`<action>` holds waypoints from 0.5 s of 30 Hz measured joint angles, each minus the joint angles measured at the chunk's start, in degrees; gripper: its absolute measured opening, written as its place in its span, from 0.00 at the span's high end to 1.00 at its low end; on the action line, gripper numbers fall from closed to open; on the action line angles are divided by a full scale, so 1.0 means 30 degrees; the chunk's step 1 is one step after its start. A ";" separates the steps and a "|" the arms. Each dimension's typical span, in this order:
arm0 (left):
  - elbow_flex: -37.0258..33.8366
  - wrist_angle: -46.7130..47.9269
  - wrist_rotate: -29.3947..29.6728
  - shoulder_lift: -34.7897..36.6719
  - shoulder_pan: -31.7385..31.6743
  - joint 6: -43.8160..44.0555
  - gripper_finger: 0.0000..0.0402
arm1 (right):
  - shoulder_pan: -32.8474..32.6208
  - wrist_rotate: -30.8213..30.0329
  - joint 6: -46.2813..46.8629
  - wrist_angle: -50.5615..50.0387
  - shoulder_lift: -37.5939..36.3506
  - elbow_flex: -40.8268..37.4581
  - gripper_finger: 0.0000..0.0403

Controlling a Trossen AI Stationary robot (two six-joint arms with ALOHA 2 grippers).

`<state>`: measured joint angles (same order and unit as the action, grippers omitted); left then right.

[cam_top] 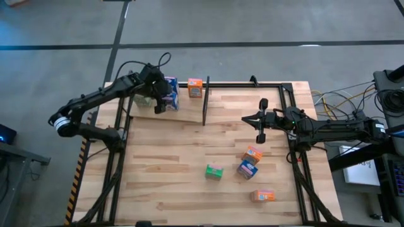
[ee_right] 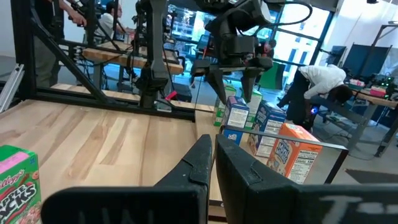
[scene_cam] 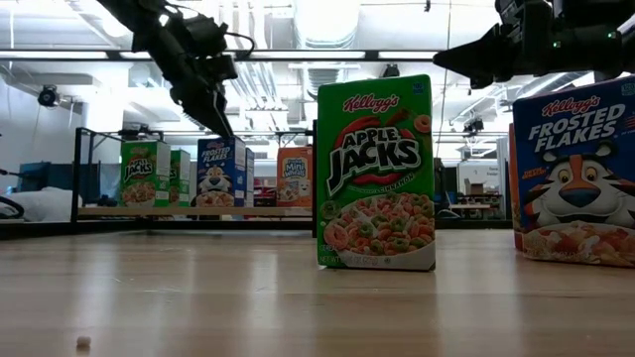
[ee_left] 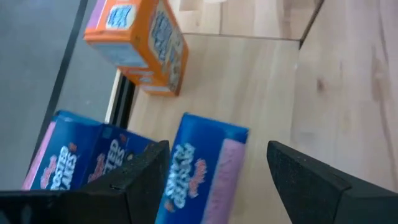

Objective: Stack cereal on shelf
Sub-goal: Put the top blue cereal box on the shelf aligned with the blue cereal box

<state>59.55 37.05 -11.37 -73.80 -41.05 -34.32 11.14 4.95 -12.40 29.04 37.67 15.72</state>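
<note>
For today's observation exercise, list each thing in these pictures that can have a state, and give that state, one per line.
Left end effector: open, over a blue box on the shelf.
Right end effector: shut, empty, above the table.
Blue box: on the shelf, between the open fingers.
Orange box on the shelf: upright.
Green Apple Jacks box: upright on the table.

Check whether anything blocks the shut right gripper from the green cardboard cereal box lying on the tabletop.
Nothing visible does. The right gripper hovers above bare wood; the green cardboard cereal box lies apart from the other loose boxes.
</note>
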 joint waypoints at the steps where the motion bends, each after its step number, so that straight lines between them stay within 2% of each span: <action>1: 0.0000 -0.0001 0.0010 -0.0079 -0.0059 -0.0043 0.37 | 0.0000 0.0000 0.0000 0.0000 0.0000 -0.0004 0.97; 9: -0.0007 -0.0011 0.0035 -0.0896 -0.0198 -0.0410 0.37 | 0.0002 -0.0007 0.0000 -0.0015 0.0000 -0.0004 0.97; 15: -0.0022 0.0012 0.0064 -0.1087 -0.0214 -0.0719 0.42 | 0.0005 -0.0015 0.0000 -0.0022 0.0000 -0.0006 0.97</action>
<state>59.48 37.08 -11.18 -77.06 -41.70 -36.47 11.15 4.91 -12.40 28.97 37.67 15.70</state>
